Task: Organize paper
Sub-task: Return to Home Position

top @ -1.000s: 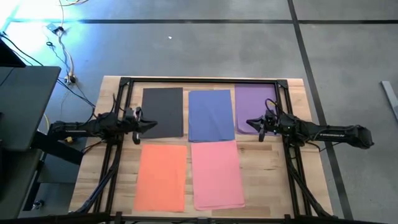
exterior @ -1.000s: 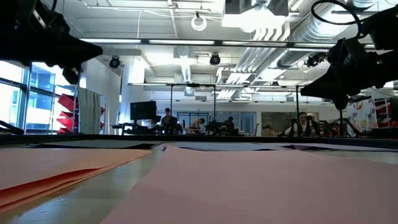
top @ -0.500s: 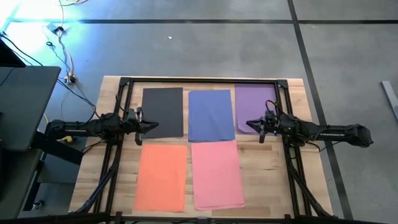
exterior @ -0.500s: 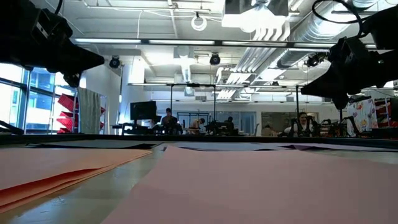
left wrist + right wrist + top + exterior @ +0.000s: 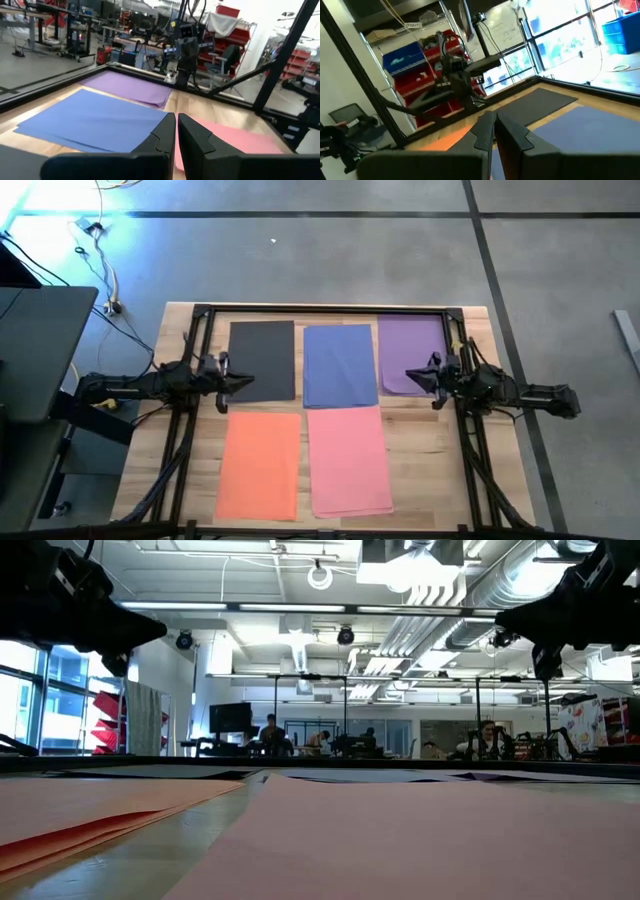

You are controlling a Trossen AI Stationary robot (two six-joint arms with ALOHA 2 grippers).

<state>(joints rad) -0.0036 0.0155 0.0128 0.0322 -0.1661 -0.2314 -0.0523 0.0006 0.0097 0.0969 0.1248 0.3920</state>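
Paper [image 5: 340, 365] in five colours lies flat on the wooden counter [image 5: 430, 470], thin and floppy, best pinched at an edge, while the left hand [image 5: 243, 383] and right hand [image 5: 411, 376] hover closed, holding nothing.

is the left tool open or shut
Shut. In the left wrist view the left tool has its two fingers side by side with only a sliver between them, holding nothing.

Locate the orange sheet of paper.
In the high view, the orange sheet lies at the lower left of the layout, just left of the pink sheet and directly below the dark grey sheet.
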